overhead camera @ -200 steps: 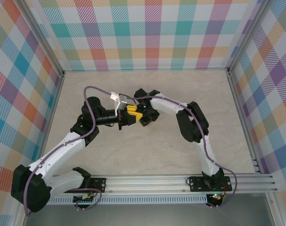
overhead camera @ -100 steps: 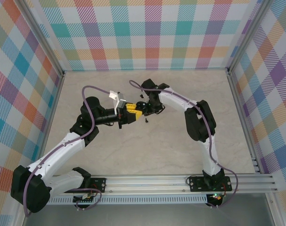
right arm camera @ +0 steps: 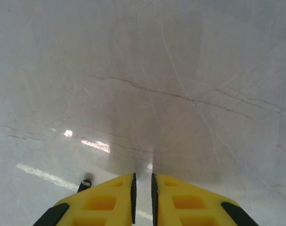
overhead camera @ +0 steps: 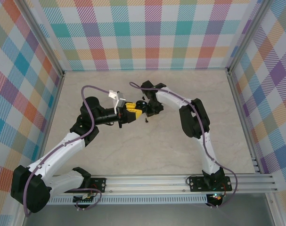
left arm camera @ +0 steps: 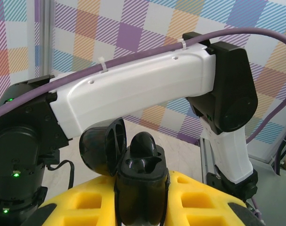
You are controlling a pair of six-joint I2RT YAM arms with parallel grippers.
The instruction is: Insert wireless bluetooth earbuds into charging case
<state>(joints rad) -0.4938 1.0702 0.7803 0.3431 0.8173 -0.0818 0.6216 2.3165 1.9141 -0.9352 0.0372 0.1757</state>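
Observation:
My left gripper point(left arm camera: 142, 190) is shut on a black charging case point(left arm camera: 142, 188), held upright between its yellow fingers point(left arm camera: 204, 197). The case lid point(left arm camera: 102, 146) hangs open to the left. One black earbud point(left arm camera: 145, 143) sits in the far slot, and the near slot point(left arm camera: 143, 165) is bare. In the top view the left gripper point(overhead camera: 132, 112) and right gripper point(overhead camera: 149, 109) face each other mid-table. My right gripper point(right arm camera: 143, 181) is shut with nothing between its pads, low over the table. A small black earbud point(right arm camera: 85, 184) lies on the table left of its fingers, also visible as a black earbud point(overhead camera: 146, 123).
Pale marble tabletop point(overhead camera: 147, 150) inside checked walls point(overhead camera: 152, 33). A second tiny black piece point(overhead camera: 142, 97) lies just behind the right gripper. The right arm point(left arm camera: 133, 94) crosses close over the case. A metal rail point(overhead camera: 180, 181) runs along the near edge.
My right gripper has drawn back from the case toward the far side and closed. A small black earbud now lies on the table below the grippers. The left gripper stays put.

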